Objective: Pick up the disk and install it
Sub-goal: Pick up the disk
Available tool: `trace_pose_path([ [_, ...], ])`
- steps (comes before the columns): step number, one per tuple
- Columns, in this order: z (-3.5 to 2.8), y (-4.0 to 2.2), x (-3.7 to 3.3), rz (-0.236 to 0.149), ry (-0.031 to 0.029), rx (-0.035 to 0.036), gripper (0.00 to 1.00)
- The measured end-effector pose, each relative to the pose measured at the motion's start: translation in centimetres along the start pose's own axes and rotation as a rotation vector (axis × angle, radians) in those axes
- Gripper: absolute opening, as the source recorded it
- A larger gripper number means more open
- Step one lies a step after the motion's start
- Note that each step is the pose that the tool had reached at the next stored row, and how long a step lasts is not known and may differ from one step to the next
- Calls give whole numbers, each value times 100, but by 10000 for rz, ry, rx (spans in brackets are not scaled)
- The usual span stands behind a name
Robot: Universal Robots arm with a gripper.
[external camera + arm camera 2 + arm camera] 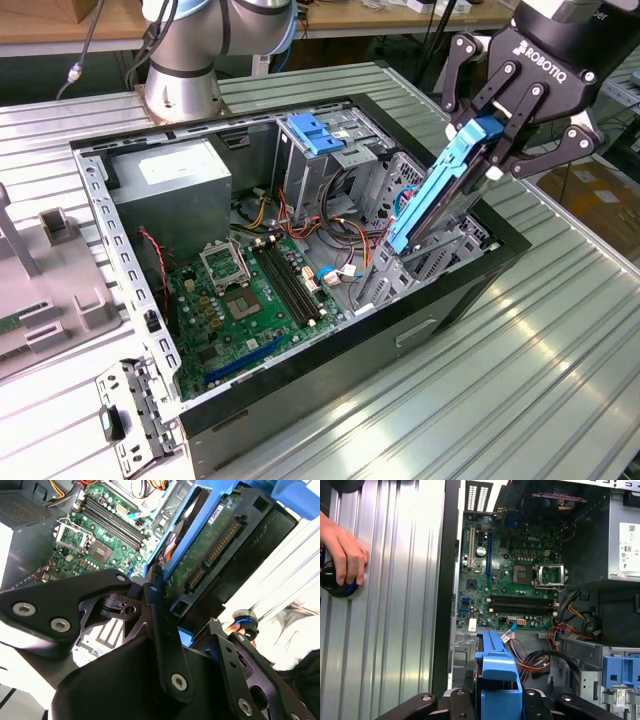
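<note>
In the exterior view, going from its left, the grey power-supply box (pixel 170 185) sits in the far corner of the open computer case (pixel 330 385). The green motherboard (pixel 250 290) lies flat on the case floor beside it. Next comes the grey drive cage (pixel 335 170) with its blue bracket on top.

Further toward the exterior view's right is the disk (pixel 440 190). It is off the worktop (pixel 520 400) and held in the air over the corner of the case. Its long axis is steeply tilted. The lower end dips inside the case rim, just above a grey metal bay (pixel 440 262), and the upper end rises up and toward the exterior view's right.

The claw (pixel 492 148) has its fingers clamped on that upper end, on the blue carrier, so the disk hangs down and away from it toward the bay. The second wrist view shows the disk's green circuit face (pixel 210 545) running away from the fingers into the case. The first wrist view shows its blue end (pixel 497 680) between them.

I judge the disk is lifted but not yet seated: most of its length is above the case rim.
</note>
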State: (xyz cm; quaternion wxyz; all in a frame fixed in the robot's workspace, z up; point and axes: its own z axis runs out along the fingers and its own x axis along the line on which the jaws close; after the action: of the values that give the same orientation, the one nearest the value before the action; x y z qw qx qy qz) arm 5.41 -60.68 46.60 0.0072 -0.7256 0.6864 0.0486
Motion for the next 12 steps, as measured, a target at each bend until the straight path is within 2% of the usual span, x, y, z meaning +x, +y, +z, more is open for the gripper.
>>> trace_pose_path([
  [4,-5,-76,5,1,0,-4,37],
  [12,-11,-172,10,1,0,-8,37],
])
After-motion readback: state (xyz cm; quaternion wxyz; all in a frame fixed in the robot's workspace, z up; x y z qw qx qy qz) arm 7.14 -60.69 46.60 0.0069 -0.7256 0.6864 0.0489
